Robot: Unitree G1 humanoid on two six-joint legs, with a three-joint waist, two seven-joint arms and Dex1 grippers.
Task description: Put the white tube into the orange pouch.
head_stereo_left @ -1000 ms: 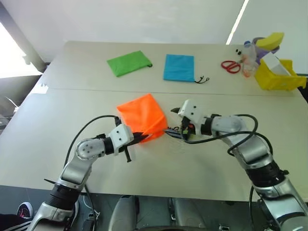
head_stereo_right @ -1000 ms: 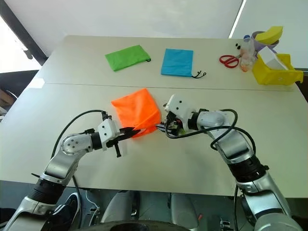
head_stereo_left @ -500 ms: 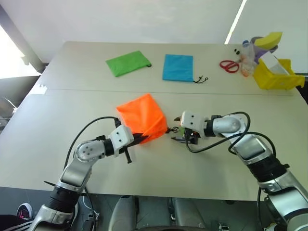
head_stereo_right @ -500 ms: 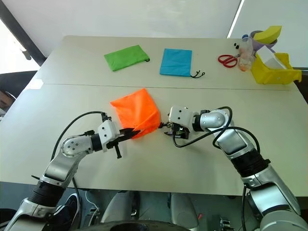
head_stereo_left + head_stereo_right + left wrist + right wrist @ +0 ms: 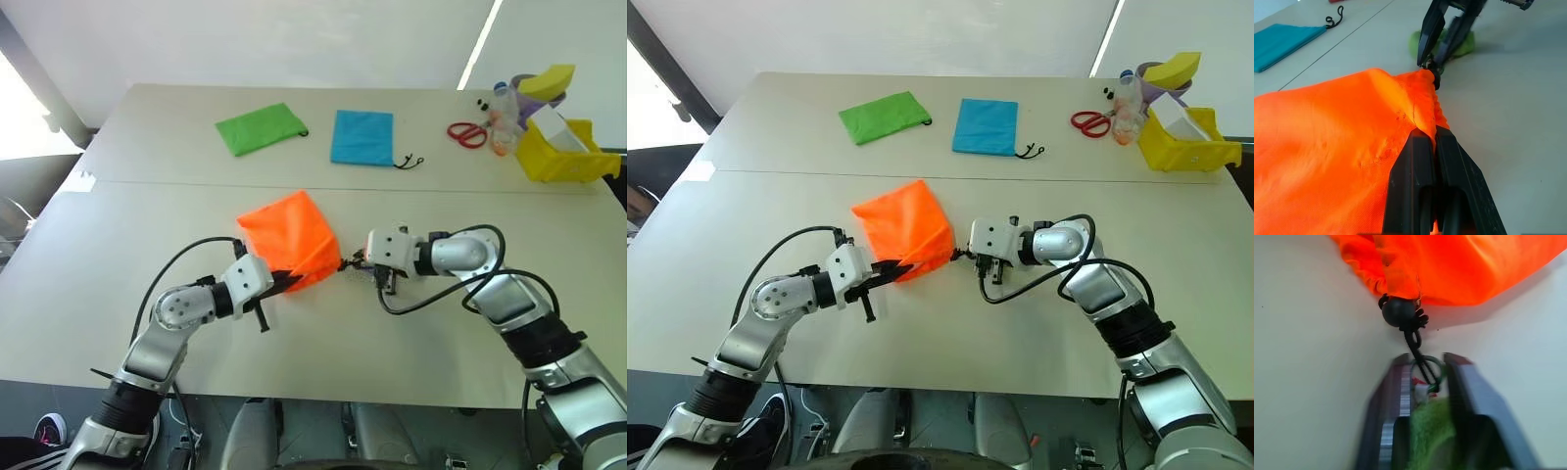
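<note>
No lettering, label, brand, number or sign can be read on anything here.
</note>
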